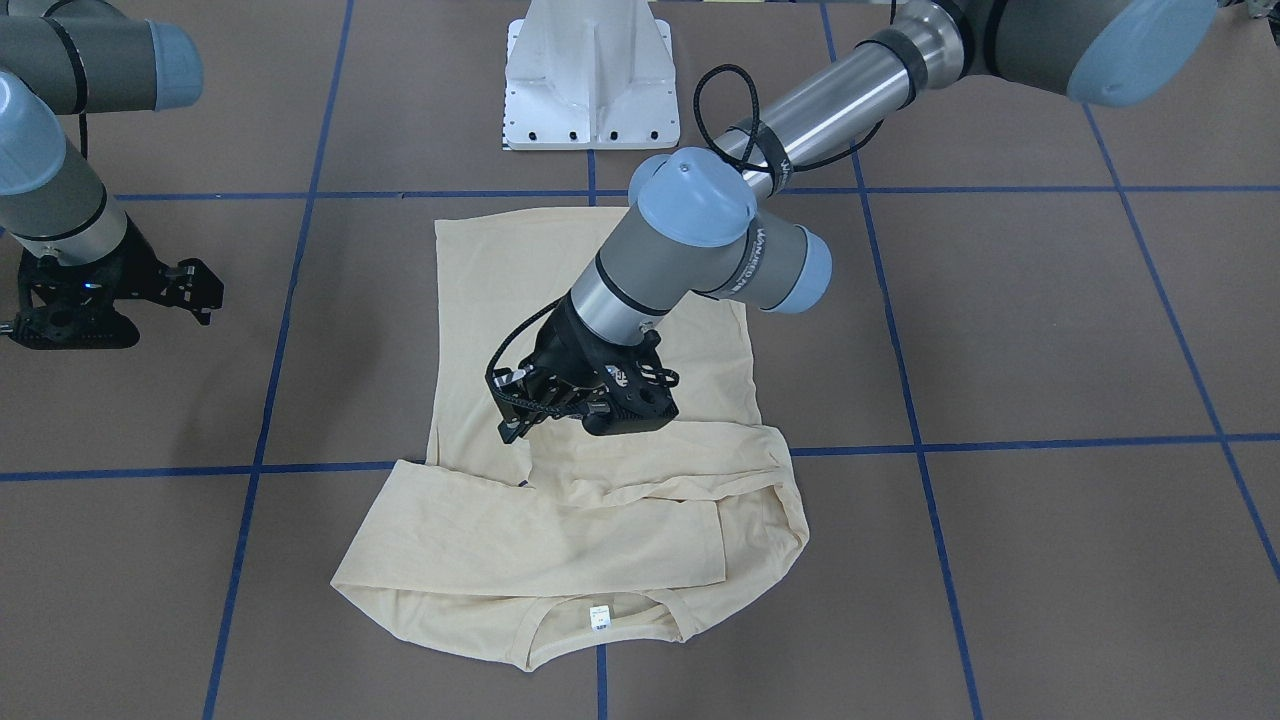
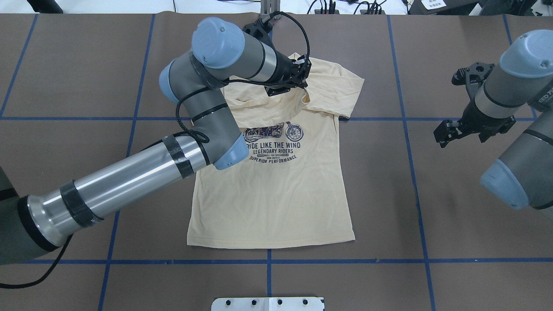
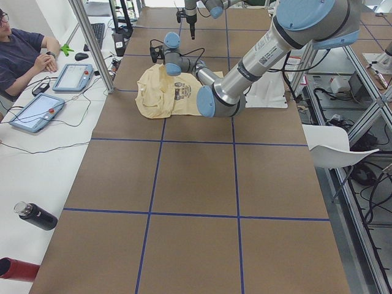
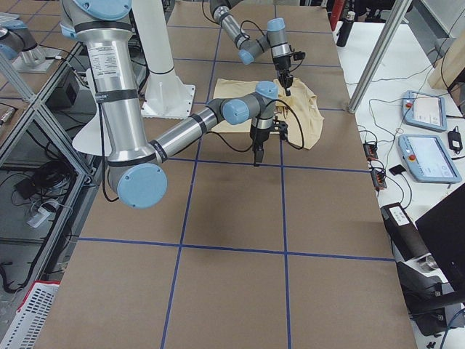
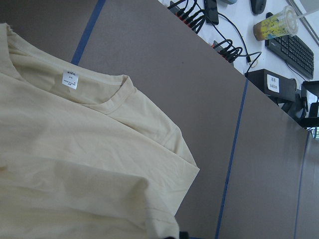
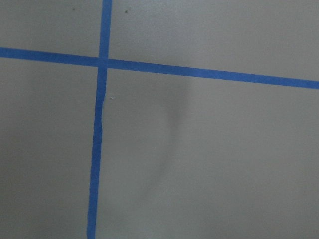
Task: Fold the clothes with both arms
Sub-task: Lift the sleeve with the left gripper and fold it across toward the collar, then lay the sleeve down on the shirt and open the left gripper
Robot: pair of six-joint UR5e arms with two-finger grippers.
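Note:
The pale cream-yellow shirt (image 2: 276, 194) lies flat mid-table, navy motorcycle print (image 2: 274, 144) facing up. One short sleeve is folded across the chest near the collar (image 1: 650, 470). The white neck label (image 1: 599, 615) also shows in the left wrist view (image 5: 70, 79). My left gripper (image 1: 520, 425) is raised over the shirt and looks shut on it. It also shows near the collar in the overhead view (image 2: 300, 82). My right gripper (image 2: 445, 134) hangs off to the side over bare table, open and empty, well clear of the shirt; it also shows in the front view (image 1: 200, 290).
The white pedestal base (image 1: 590, 80) stands at the robot's side of the table. Blue tape lines (image 6: 99, 149) grid the brown table top. An operator (image 3: 24, 52) sits beside tablets at the far edge. Cables and a cup (image 5: 276, 22) lie beyond that edge.

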